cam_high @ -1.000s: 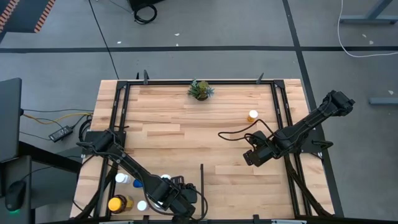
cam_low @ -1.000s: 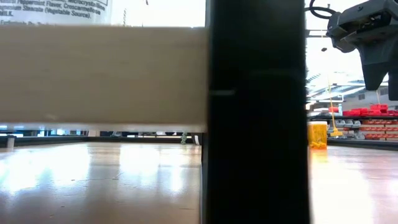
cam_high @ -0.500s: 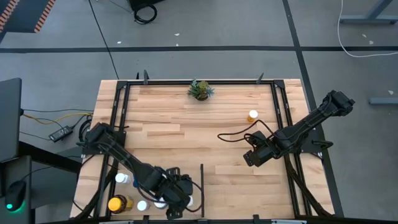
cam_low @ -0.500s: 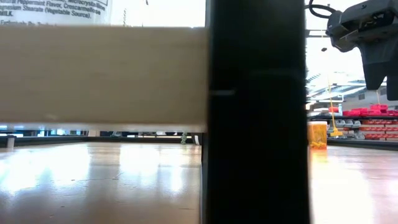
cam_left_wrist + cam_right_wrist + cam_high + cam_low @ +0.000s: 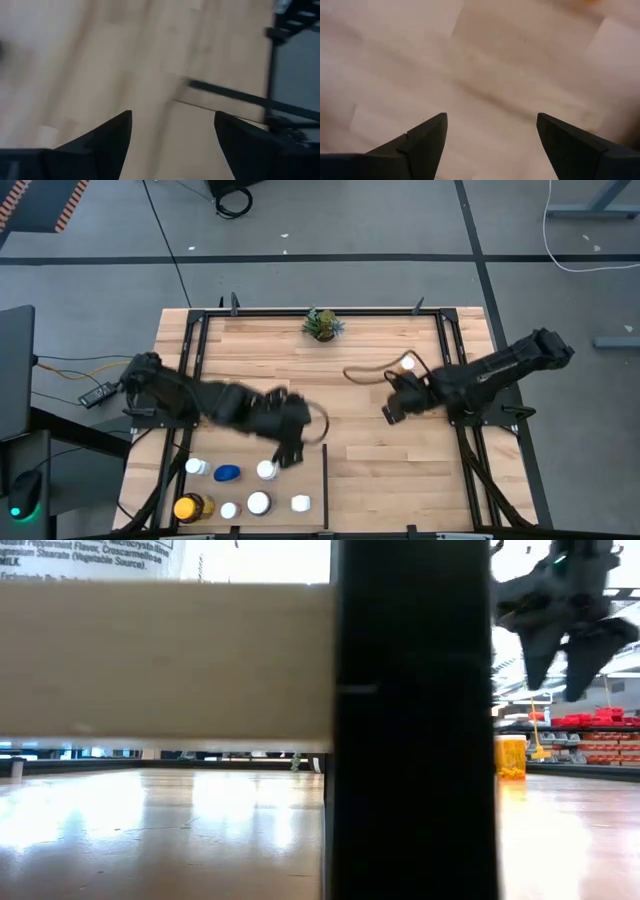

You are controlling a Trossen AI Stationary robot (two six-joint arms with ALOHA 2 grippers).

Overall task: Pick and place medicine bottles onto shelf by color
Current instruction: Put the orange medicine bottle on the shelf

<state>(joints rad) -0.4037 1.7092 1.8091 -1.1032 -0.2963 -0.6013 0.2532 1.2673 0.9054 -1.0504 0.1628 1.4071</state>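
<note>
- Since a moment ago, the left gripper (image 5: pixel 288 442) has swung up and away from the bottles at the near left corner, and a white-capped bottle (image 5: pixel 301 503) now stands just beside the short black divider bar (image 5: pixel 324 485). The right gripper (image 5: pixel 390 408) has also slid farther out, toward the orange bottle (image 5: pixel 406 366).
- Nearest, at the front left of the shelf (image 5: pixel 350 470), the bottles stand in a bunch: an amber bottle with a yellow lid (image 5: pixel 187 507), a blue bottle (image 5: pixel 227 473), and some white-capped ones near them.
- The left gripper is above the wood just past this bunch. Its wrist view shows the two fingers (image 5: pixel 102 142) spread apart with nothing between them.
- The right gripper hangs in the middle right part, near the orange bottle but not touching it. Its fingers (image 5: pixel 422 137) are wide apart and empty too.
- Farther off, a small green plant (image 5: pixel 322 324) sits by the back rail.
- I think one bottle has just been set down, and the orange bottle is the next one to pick.
- The right gripper needs to line up over it, come down around it, and squeeze gently so it does not tip.
</note>
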